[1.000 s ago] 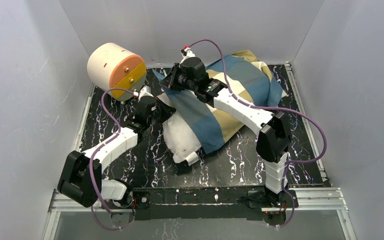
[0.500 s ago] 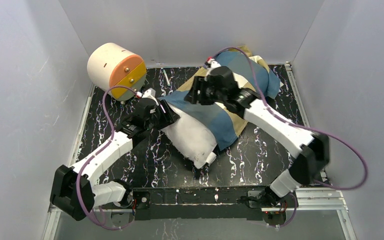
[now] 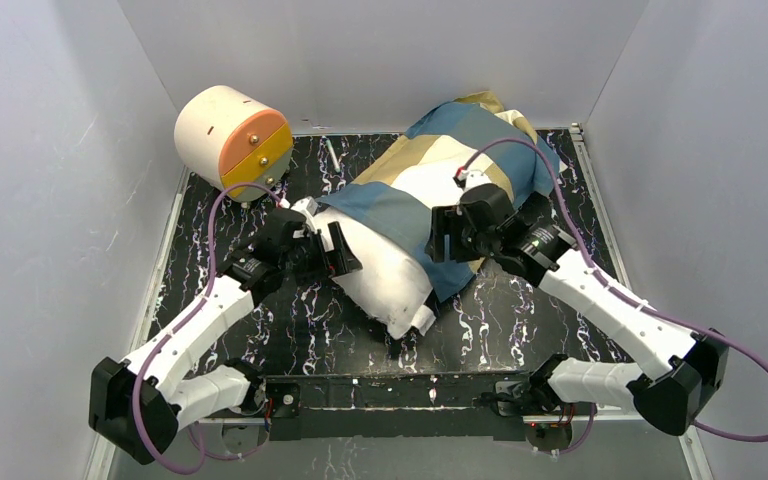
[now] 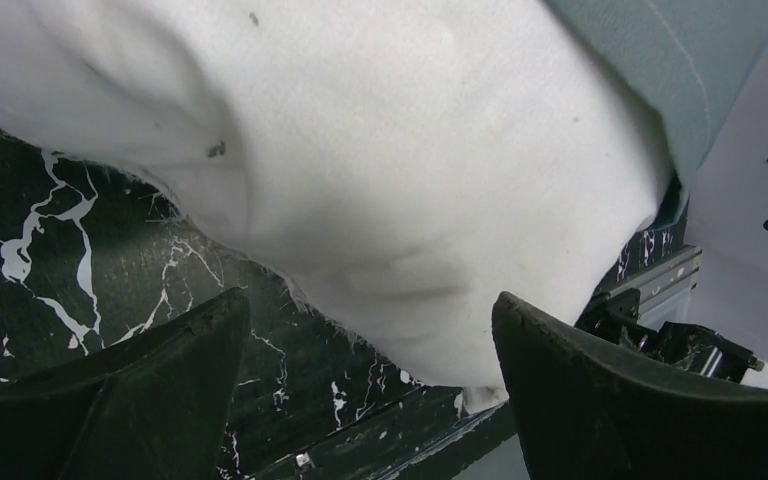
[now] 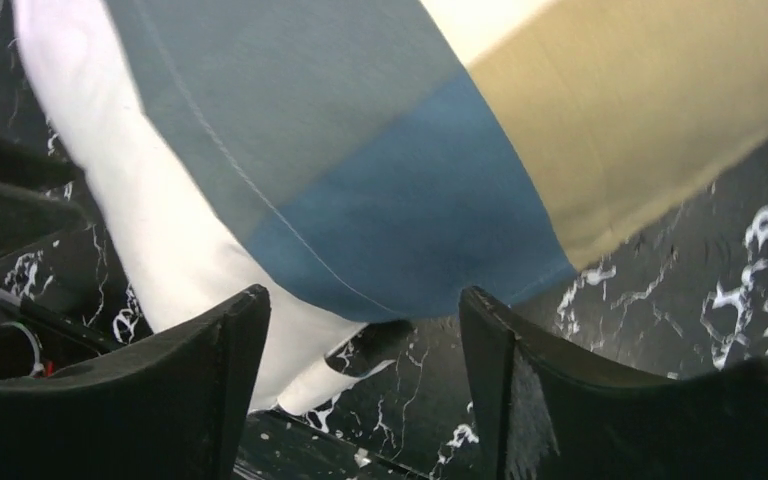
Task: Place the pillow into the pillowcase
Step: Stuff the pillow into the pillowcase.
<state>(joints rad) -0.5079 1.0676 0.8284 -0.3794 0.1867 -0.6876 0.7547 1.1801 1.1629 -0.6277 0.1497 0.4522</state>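
- Letting go is what has changed: a second ago both tools were pinched shut, and now the left gripper and the right gripper stand spread wide with nothing between their fingers
- The right arm, which had reached across to the bundle's far left edge, has swung back to the right side, by the cover's open hem
- The large plump plain white stuffed pillow lies diagonally mid-table, its far part inside the thin fabric pillowcase of blue, tan and cream blocks, its near end still bare
- Judging by this, one pull on the cover is finished and both hands are free to take a fresh hold; the job is only partly done
- The pillow's cloth looks soft, matte and faintly creased, bulging between the left fingers in the wrist view
- The cover is thin and smooth with stitched seams, draped closely over the stuffing
- Underneath is a black tabletop veined with white, hard and glossy-looking
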